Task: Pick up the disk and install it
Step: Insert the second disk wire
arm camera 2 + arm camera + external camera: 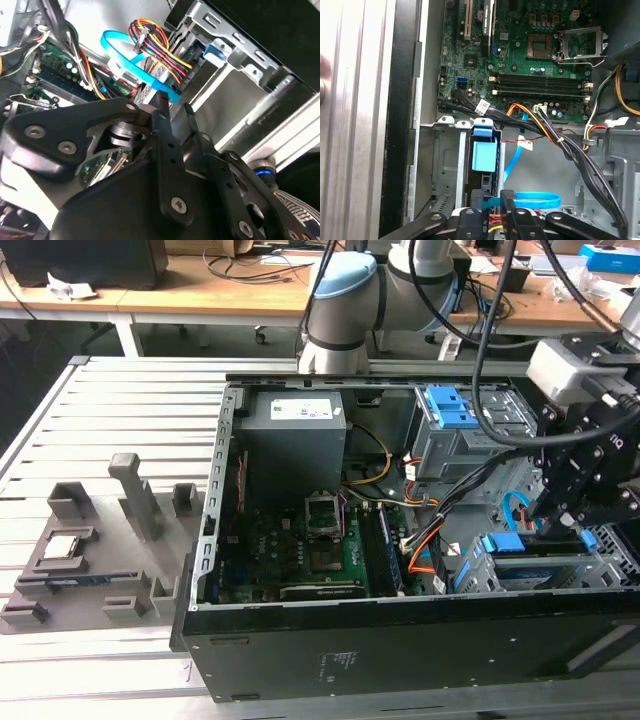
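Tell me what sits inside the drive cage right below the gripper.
The disk sits in the drive cage, blue rails showing at both ends. The gripper hovers just above it, covering part of its top. A blue cable loops nearby.

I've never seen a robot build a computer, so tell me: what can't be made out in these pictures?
- Disk label: exterior view, hidden by the tool and cage.
- How deep the disk sits: second wrist view, blocked by the tool's body.
- Parts on the grey tray: exterior view, too small.
- Arm's upper part: exterior view, cut off by the top edge.
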Robot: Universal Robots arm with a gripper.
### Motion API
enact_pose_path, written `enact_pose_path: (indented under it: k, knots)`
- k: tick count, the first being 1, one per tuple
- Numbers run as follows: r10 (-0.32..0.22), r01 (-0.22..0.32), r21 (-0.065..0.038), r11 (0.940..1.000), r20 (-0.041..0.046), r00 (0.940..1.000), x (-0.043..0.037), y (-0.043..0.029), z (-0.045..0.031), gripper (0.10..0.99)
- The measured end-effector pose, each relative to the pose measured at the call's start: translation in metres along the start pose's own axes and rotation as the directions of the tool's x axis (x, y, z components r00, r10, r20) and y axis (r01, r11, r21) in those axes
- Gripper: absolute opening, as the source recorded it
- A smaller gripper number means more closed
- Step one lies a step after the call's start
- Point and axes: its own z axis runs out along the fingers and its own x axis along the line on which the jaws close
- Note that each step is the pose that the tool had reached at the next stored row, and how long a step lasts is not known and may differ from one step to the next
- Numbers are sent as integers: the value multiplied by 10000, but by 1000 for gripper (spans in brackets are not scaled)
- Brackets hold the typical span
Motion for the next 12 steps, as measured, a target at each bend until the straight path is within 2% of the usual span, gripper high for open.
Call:
enact_pose_path:
  k: [1, 2, 3, 6, 12]
  knots:
    - [0, 0, 2, 10000, 2, 10000, -5, 2, -55, 216]
    - [1, -1, 3, 10000, 0, 10000, -7, 3, -87, 216]
    - [1, -1, 4, 10000, 0, 10000, -8, 4, -113, 106]
    - [1, -1, 5, 10000, 1, 10000, -8, 6, -192, 106]
    - [0, 0, 5, 10000, -3, 10000, -8, 7, -197, 106]
